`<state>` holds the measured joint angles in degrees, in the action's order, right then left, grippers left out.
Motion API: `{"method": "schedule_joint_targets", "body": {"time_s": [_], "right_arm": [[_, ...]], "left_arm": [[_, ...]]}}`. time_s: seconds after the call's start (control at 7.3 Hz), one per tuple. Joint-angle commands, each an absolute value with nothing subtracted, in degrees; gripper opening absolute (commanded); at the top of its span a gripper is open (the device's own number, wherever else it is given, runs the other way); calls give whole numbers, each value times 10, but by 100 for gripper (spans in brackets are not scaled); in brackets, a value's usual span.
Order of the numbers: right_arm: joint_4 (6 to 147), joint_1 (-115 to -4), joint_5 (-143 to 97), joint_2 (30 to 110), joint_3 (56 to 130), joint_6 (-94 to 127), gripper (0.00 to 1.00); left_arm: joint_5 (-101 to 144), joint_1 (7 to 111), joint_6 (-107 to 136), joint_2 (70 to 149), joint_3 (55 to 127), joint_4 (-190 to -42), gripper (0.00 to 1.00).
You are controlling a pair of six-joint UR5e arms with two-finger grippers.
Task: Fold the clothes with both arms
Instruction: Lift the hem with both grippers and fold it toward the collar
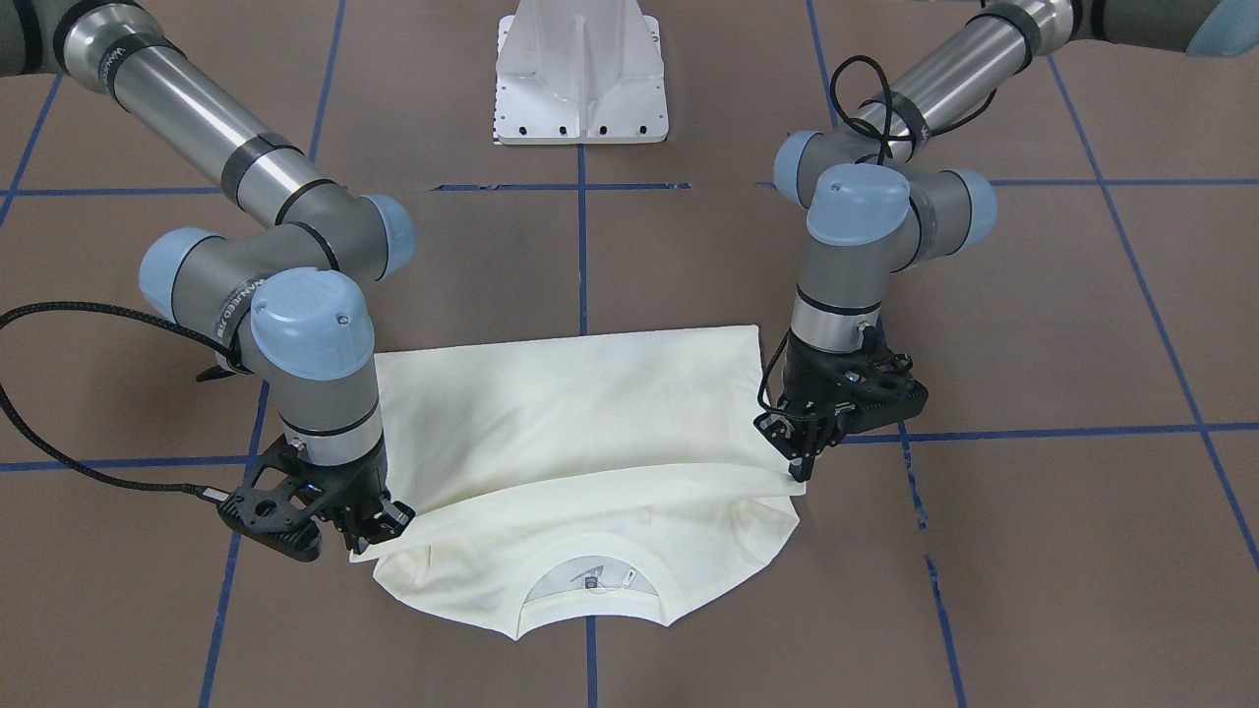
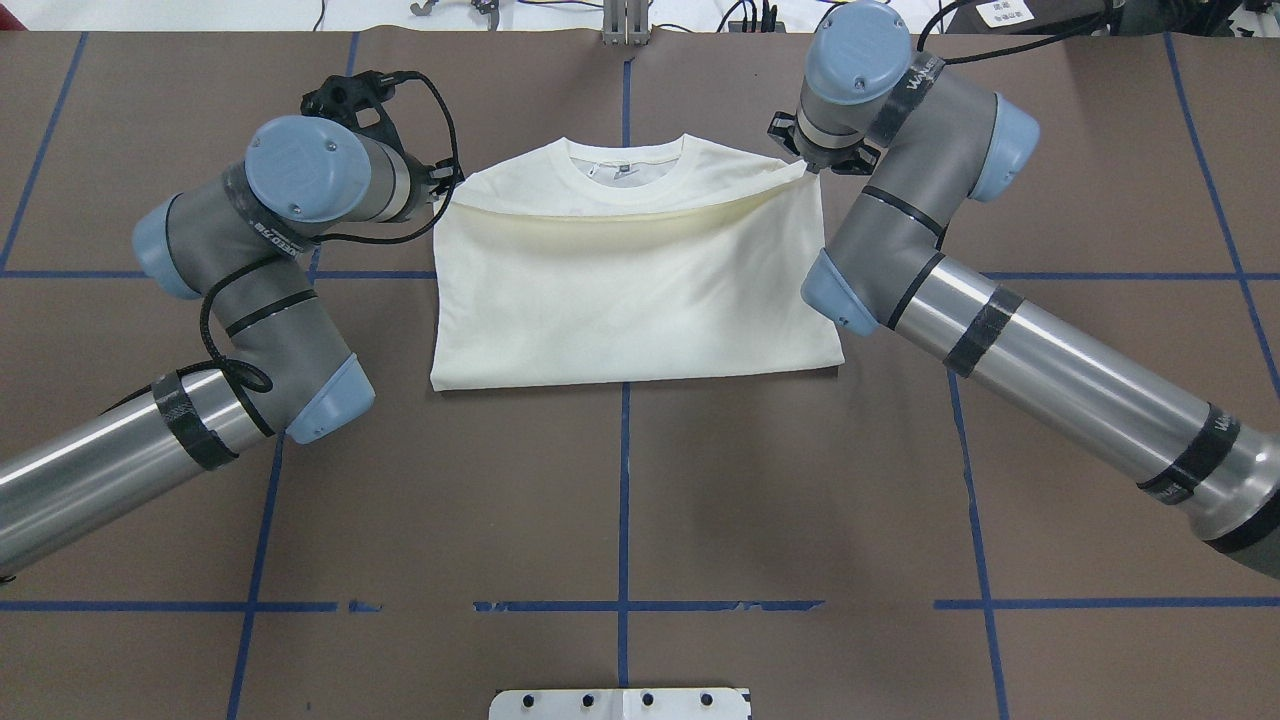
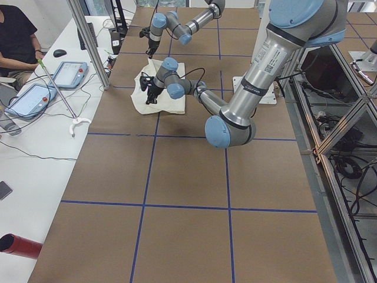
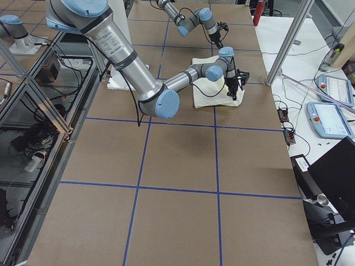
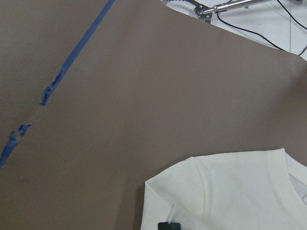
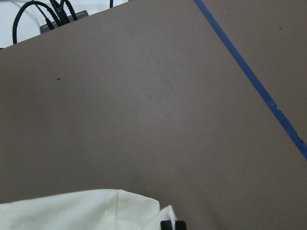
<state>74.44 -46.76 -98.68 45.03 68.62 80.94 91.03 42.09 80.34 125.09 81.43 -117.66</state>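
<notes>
Your left claw [image 1: 799, 454] and right claw [image 1: 382, 523] each pinch a hem corner of the shirt [image 1: 580, 413], stretched between them. Lower both together, with that edge taut and level, before letting go.

On the shirt [image 1: 580, 413] the folded-over flap covers most of the layer under it; only the collar end shows. The neck label [image 1: 591, 582] is too small to read. The left gripper [image 1: 799, 460] has its tips sunk into the shirt's corner fold. The right gripper [image 1: 379, 528], at the shirt's other corner, is half hidden, probably pinching cloth. Both wrist views crop the shirt at the bottom edge. The white base [image 2: 620, 704], well apart from the shirt, is cut by the frame.
</notes>
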Motion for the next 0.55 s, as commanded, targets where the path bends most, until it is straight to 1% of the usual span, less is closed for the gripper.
{"method": "schedule_joint_targets", "body": {"time_s": [0.0,0.14,0.27,0.41], "right_arm": [[717,-468,-978,451,658,806,0],[717,-467,-973,443,657,808,21],[717,-465,-972,439,657,808,32],[717,-464,-972,439,659,808,45]], "left_arm": [[909,430,784,1252,793,-1193,0],[911,430,780,1253,788,-1216,7],[911,430,782,1254,788,-1219,18],[911,431,780,1252,788,-1220,24]]}}
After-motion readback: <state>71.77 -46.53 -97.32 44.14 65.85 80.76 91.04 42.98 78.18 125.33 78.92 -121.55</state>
